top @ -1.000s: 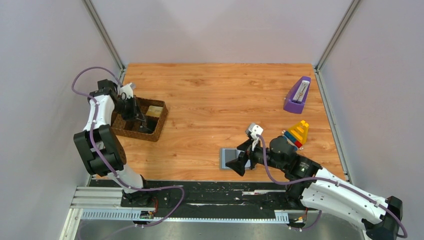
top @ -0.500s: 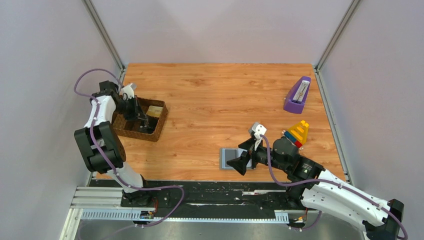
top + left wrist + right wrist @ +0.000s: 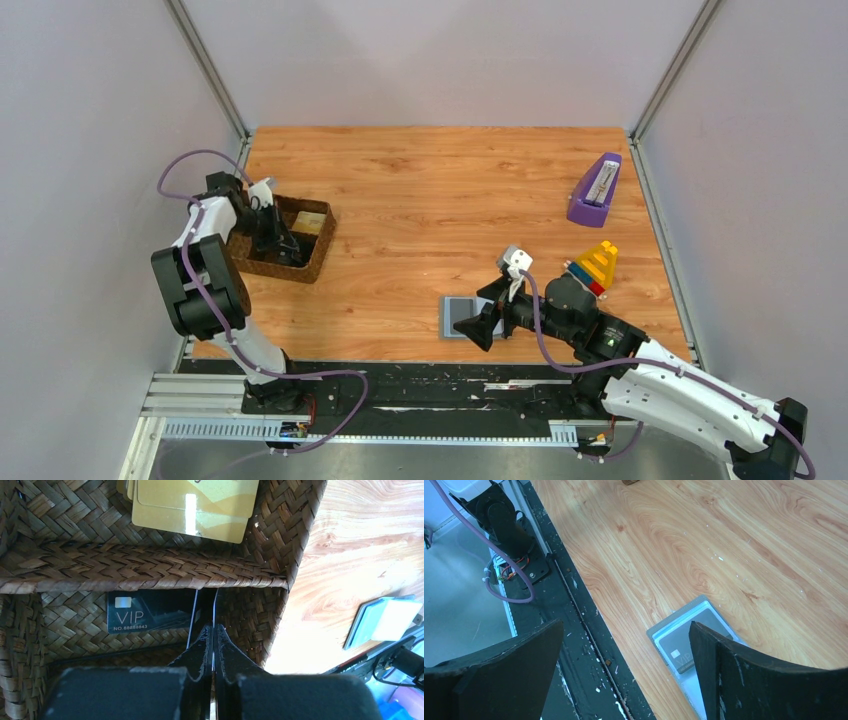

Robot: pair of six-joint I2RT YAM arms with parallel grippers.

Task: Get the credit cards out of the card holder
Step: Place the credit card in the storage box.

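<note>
From above, the left tool point(image 3: 272, 232) reaches into the brown woven tray point(image 3: 318, 252) at the left of the tabletop point(image 3: 430, 190). The card holder point(image 3: 457, 317) lies open and flat at lower centre, near the bottom edge of the wood, with the right tool point(image 3: 484, 318) just over its right side. A purple metronome point(image 3: 596, 190) stands at upper right, and a coloured stacking toy point(image 3: 597, 265) lies below it.

In the left wrist view the fingers point(image 3: 202, 647) are nearly closed, narrow on a thin card point(image 3: 206, 607) seen edge-on in the lower compartment. A black VIP card point(image 3: 145, 612) lies flat there to its left. Gold cards point(image 3: 192, 505) rest in the compartment above the woven divider.

In the right wrist view the two fingers point(image 3: 499, 665) stand wide apart with nothing between them. The holder sits at lower centre, and a dark card point(image 3: 689, 647) is tucked in its pocket
</note>
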